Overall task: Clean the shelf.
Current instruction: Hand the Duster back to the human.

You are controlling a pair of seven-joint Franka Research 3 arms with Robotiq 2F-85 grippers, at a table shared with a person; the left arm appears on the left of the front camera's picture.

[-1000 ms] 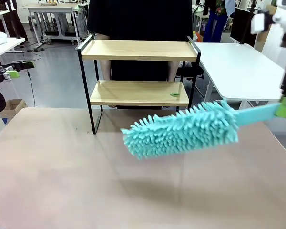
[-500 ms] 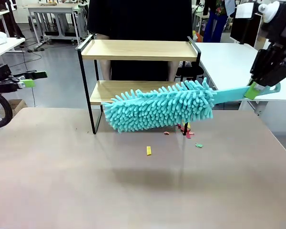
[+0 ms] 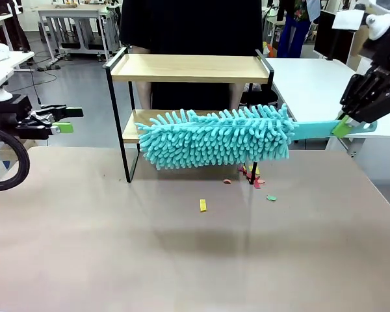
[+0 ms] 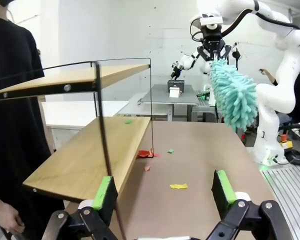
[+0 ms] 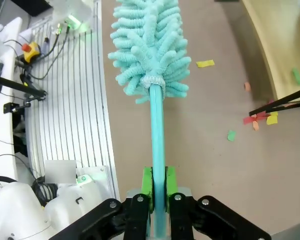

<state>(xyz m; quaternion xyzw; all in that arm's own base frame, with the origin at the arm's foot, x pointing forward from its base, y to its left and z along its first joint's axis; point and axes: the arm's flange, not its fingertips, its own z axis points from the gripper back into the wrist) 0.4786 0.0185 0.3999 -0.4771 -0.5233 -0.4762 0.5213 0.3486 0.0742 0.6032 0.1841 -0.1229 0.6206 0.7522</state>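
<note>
Duster (image 3: 214, 138) now at lower shelf (image 3: 133, 127)

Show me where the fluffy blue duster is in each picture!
Front view: the teal duster stretches across the middle, in front of the shelf's lower board.
Left wrist view: it hangs upper right, above the table, right of the shelf.
Right wrist view: its head is top centre, its handle running down to the right tool.
Shared landmark: the yellow paper scrap on the table.

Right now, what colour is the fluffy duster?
Turquoise duster, handle too; clearest in the front view.
</note>
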